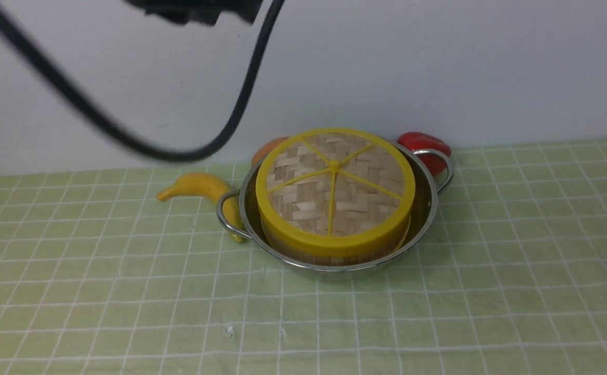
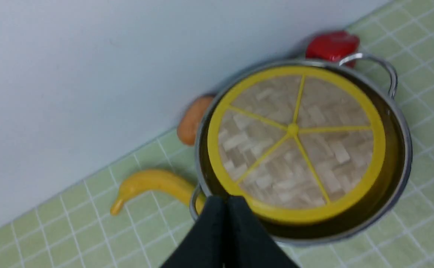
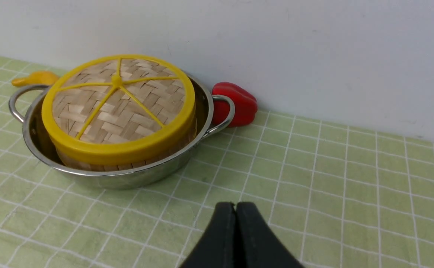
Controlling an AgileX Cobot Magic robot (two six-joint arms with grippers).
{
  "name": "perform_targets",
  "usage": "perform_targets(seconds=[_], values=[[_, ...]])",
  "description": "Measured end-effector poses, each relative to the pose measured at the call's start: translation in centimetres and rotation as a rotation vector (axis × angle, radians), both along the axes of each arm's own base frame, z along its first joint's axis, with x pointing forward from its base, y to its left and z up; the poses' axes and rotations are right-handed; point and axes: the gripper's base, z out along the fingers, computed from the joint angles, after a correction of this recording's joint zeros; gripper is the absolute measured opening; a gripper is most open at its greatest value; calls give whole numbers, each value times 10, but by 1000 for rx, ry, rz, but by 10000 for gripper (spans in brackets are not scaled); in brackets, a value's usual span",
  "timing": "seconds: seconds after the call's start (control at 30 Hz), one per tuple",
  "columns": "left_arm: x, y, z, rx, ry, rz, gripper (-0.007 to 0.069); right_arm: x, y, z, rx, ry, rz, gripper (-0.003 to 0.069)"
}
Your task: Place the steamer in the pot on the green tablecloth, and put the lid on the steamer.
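The woven lid (image 1: pixel 334 187) with yellow rim and spokes sits flat on the steamer (image 1: pixel 329 252), whose bamboo wall shows just below it. The steamer stands inside the shiny pot (image 1: pixel 423 213) on the green tablecloth (image 1: pixel 126 291). The dumplings are hidden under the lid. The lid (image 2: pixel 295 137) and pot (image 2: pixel 399 156) also show in the left wrist view, and the lid (image 3: pixel 118 102) and pot (image 3: pixel 127 176) in the right wrist view. My left gripper (image 2: pixel 226 201) is shut and empty, above the pot's near handle. My right gripper (image 3: pixel 235 206) is shut and empty over bare cloth, apart from the pot.
A yellow banana (image 1: pixel 199 187) lies by the pot's left handle. An orange item (image 1: pixel 268 148) and a red pepper (image 1: pixel 426 146) sit behind the pot against the white wall. A black cable (image 1: pixel 178 151) hangs across the upper left.
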Motion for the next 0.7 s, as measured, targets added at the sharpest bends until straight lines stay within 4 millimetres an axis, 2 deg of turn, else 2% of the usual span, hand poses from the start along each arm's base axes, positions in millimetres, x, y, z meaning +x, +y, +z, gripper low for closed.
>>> perform_targets(seconds=[0.03,0.07,0.1,0.17,0.37,0.43,0.5,0.6,0.7], values=[[-11,6,-7,3,27,0,-23,0,0,0,2,1,1,-6],[-14,7,-8,3,33,1,-23,0,0,0,2,1,1,-6],[-36,18,-22,0,82,1,-23,0,0,0,8,3,3,-5],[-59,29,-37,-10,112,-4,-23,0,1,0,18,7,6,-2],[-124,61,-88,-94,70,-24,-23,0,2,0,26,9,8,2],[-132,65,-95,-108,56,-23,-23,0,2,0,26,9,8,3],[-149,74,-108,-156,23,-14,-22,0,2,0,26,9,8,4],[-163,81,-113,-201,-16,-13,-22,0,2,0,26,9,8,8],[-169,84,-111,-219,-48,-17,-22,-1,1,0,26,9,8,12]])
